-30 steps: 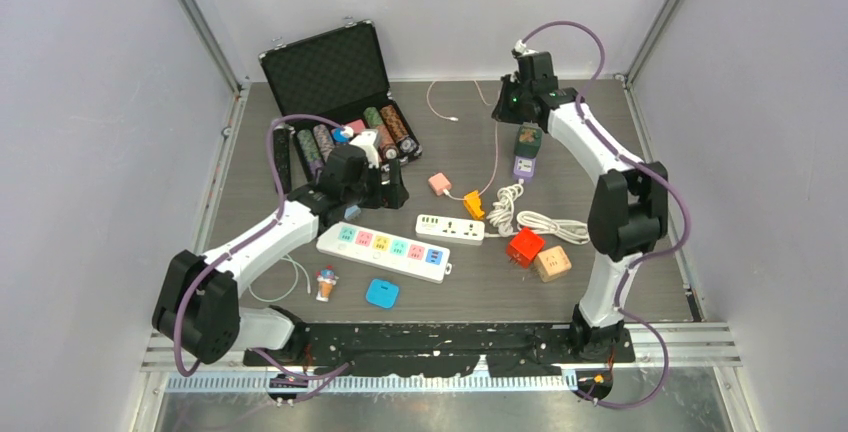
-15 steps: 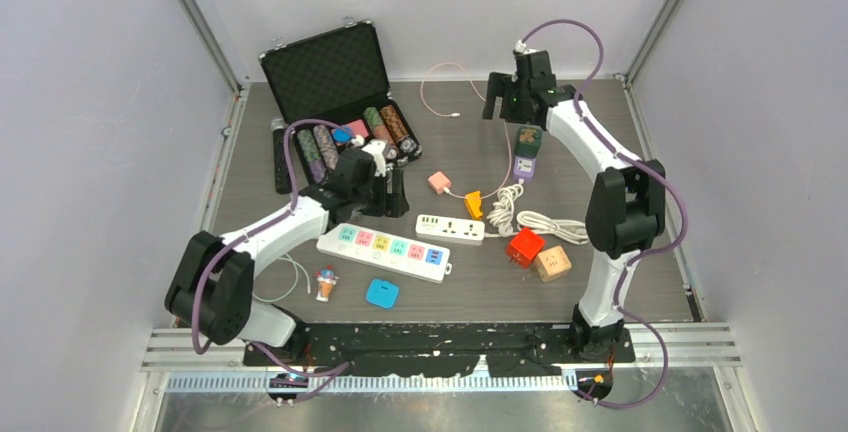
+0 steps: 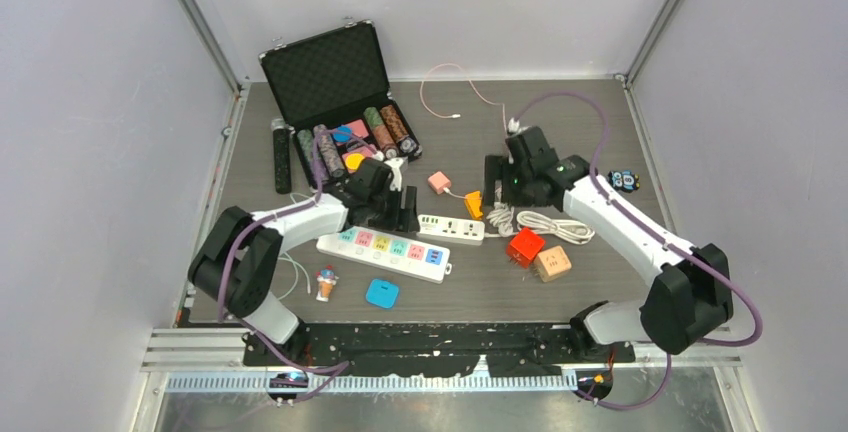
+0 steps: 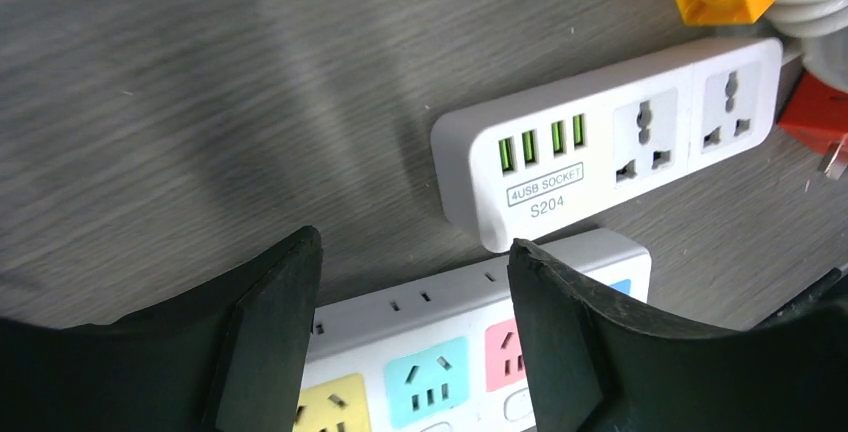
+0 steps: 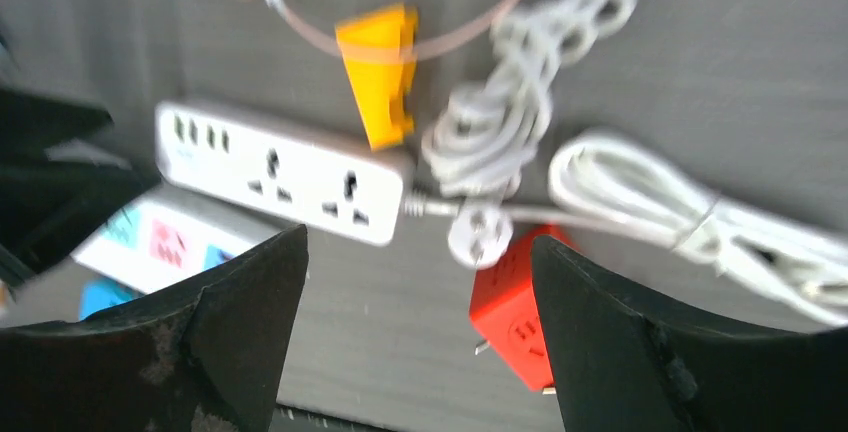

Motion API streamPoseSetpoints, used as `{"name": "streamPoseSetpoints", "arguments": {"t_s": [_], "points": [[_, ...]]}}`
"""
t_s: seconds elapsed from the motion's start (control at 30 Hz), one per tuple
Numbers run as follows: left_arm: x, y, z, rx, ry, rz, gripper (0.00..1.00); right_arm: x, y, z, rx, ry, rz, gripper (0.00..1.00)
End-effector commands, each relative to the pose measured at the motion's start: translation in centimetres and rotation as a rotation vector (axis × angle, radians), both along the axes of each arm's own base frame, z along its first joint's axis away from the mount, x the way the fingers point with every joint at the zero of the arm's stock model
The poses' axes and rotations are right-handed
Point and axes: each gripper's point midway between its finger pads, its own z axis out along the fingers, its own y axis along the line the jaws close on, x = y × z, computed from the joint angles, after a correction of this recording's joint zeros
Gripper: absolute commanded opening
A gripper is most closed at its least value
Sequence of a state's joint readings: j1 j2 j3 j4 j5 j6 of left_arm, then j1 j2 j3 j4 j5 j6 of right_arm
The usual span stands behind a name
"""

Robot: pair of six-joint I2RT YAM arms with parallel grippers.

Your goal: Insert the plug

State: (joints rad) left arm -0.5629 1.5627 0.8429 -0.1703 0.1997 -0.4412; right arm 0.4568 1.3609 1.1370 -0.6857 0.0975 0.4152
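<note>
The white round plug (image 5: 478, 235) lies on the table at the end of a coiled white cable (image 5: 690, 212), just right of the small white power strip (image 5: 285, 172). My right gripper (image 5: 418, 247) hovers above them, open and empty, and it also shows from above (image 3: 495, 187). My left gripper (image 4: 412, 252) is open and low over the long strip with coloured sockets (image 4: 440, 352), its cyan socket between the fingers. Just beyond it lies the small white power strip (image 4: 610, 152), with four USB ports and two sockets. In the top view that strip (image 3: 450, 228) lies between both grippers.
An orange brick (image 3: 473, 204), a red cube adapter (image 3: 524, 246) and a beige cube (image 3: 552, 263) lie near the cable. A pink adapter (image 3: 439, 183), an open black case (image 3: 330, 72) of chips, a blue square (image 3: 382, 293) and a small toy (image 3: 326, 282) lie around.
My right arm swung from the far back down to the middle of the table and its jaws opened. My left gripper slid right toward the small white strip, jaws narrowing slightly.
</note>
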Motion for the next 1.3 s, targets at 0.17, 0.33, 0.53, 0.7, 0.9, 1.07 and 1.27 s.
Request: {"name": "streamPoseSetpoints", "arguments": {"t_s": [0.17, 0.33, 0.53, 0.7, 0.9, 1.07, 1.27], "points": [[-0.4, -3.7, 0.6, -0.1, 0.034, -0.083, 0.68, -4.4, 4.2, -4.8, 0.065, 0.141, 0.157, 0.78], [-0.5, -4.3, 0.6, -0.129, 0.053, -0.085, 0.65, -4.7, 6.8, -6.1, 0.096, 0.193, 0.197, 0.61], [-0.1, -4.9, 0.9, -0.141, 0.055, -0.104, 0.54, -5.4, 7.5, -8.9, 0.041, 0.259, 0.192, 0.52], [-0.1, -5.3, 0.9, -0.149, 0.06, -0.125, 0.44, -6.1, 6.5, -10.5, -0.013, 0.311, 0.184, 0.47], [-0.2, -5.9, 1.2, -0.155, 0.063, -0.173, 0.41, -5.4, 4.2, -11.4, -0.146, 0.358, 0.12, 0.45], [-0.7, -6.4, 0.5, -0.154, 0.097, -0.201, 0.41, -2.4, 2.2, -11.3, -0.215, 0.28, 0.062, 0.45], [-0.7, -7.5, 0.2, -0.155, 0.118, -0.231, 0.4, 2.3, 1.2, -10.2, -0.255, 0.159, 0.106, 0.45]]}}
